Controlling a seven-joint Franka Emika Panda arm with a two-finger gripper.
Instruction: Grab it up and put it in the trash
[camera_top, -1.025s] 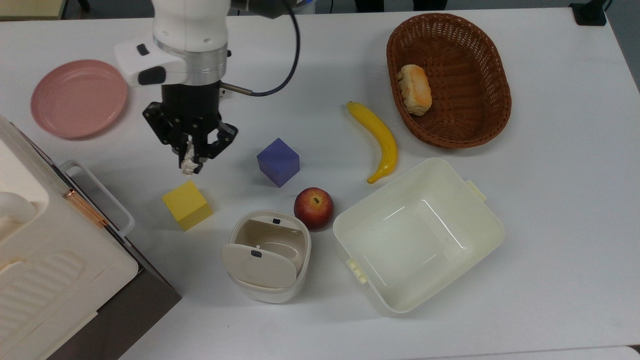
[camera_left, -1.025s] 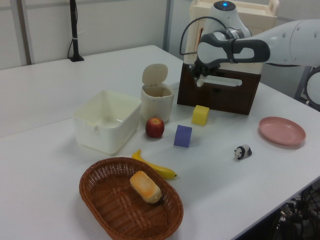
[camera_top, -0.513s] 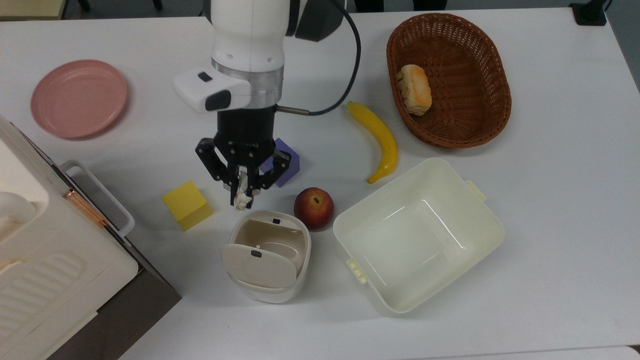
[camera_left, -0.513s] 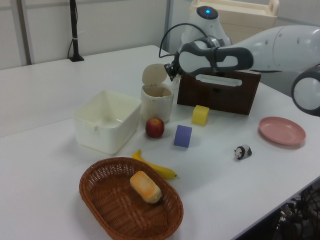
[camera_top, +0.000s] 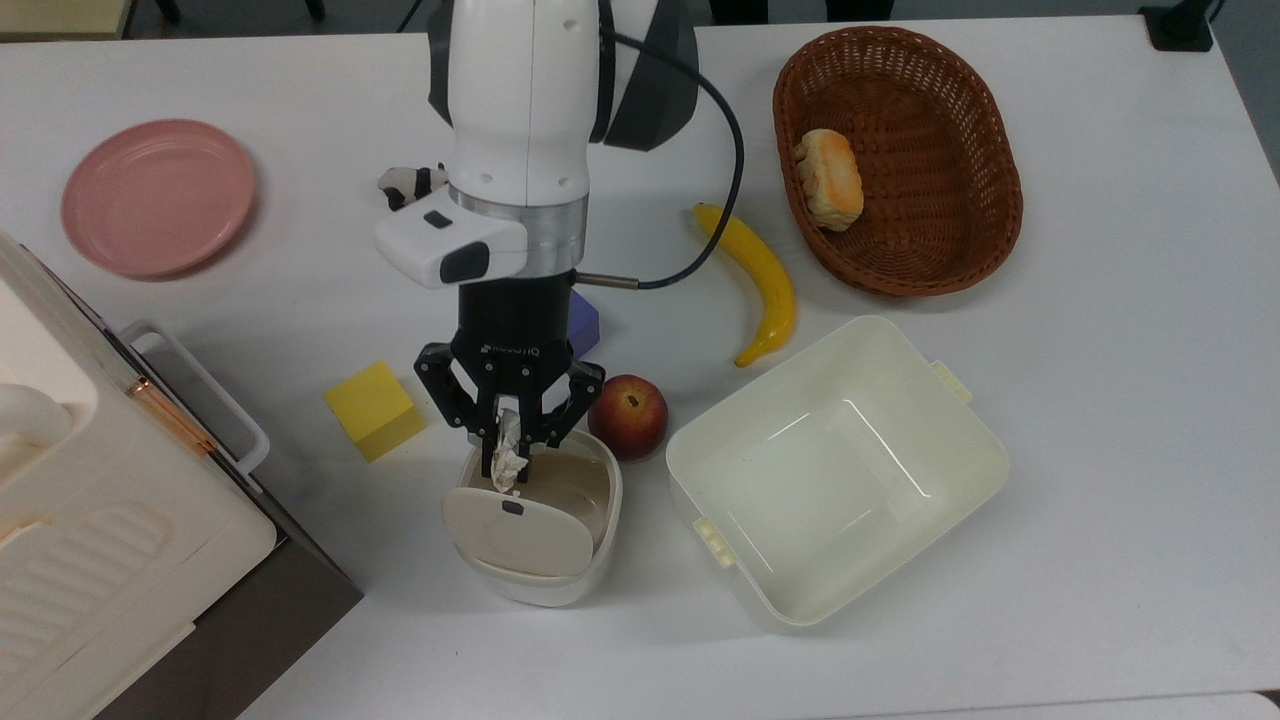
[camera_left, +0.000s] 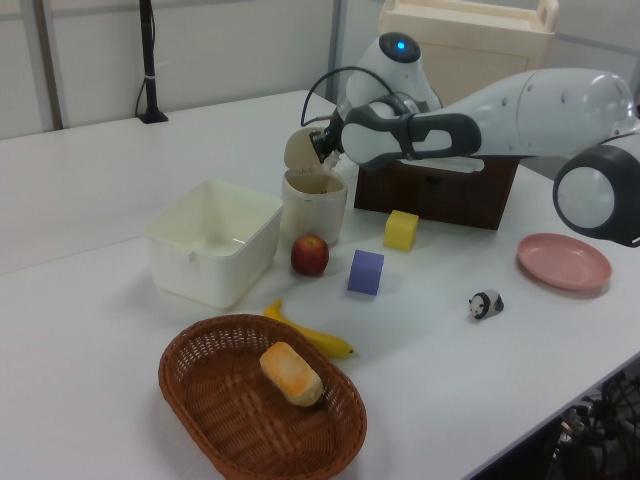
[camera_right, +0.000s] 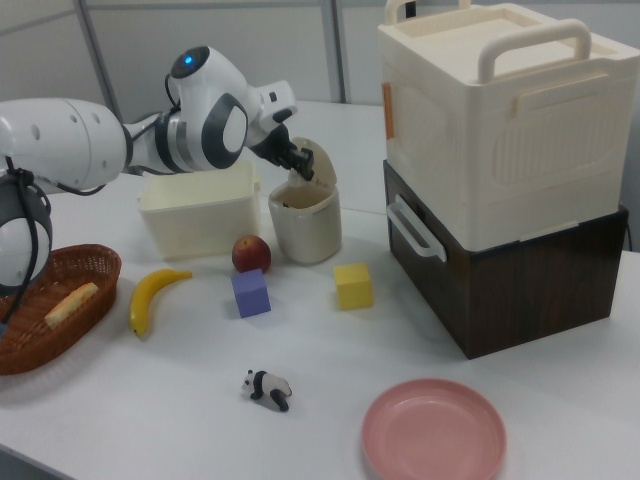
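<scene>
From my station, the top view's bottom edge of the table (camera_top: 1100, 560) is farthest. Closest to that edge I note the round cream swing-lid bin (camera_top: 535, 525), its flap (camera_top: 518, 538) tipped open toward the far side, and the rectangular cream tub (camera_top: 835, 470) just beside it on the top view's right. At the top view's bottom-left corner stands the stacked cream and brown storage box (camera_top: 110, 520).

Directly above the bin's opening I see the gripper (camera_top: 508, 447), its fingers narrowed onto the crumpled white paper (camera_top: 507, 460). The paper hangs elongated, long axis roughly vertical, lower end pointing down into the bin's mouth. In the right view the gripper (camera_right: 300, 163) sits at the bin's rim (camera_right: 300, 205), beside the raised flap.

One row nearer, a yellow cube (camera_top: 374, 410) and a red apple (camera_top: 627, 417) flank the bin; the apple is just beside the bin wall. A purple cube (camera_top: 583, 322) lies partly under the arm. Nearer still are the banana (camera_top: 760, 280) and toy panda (camera_top: 405, 185). Toward the near edge I record a pink plate (camera_top: 158, 195) and a wicker basket (camera_top: 960, 170) holding a bread roll (camera_top: 830, 178).
</scene>
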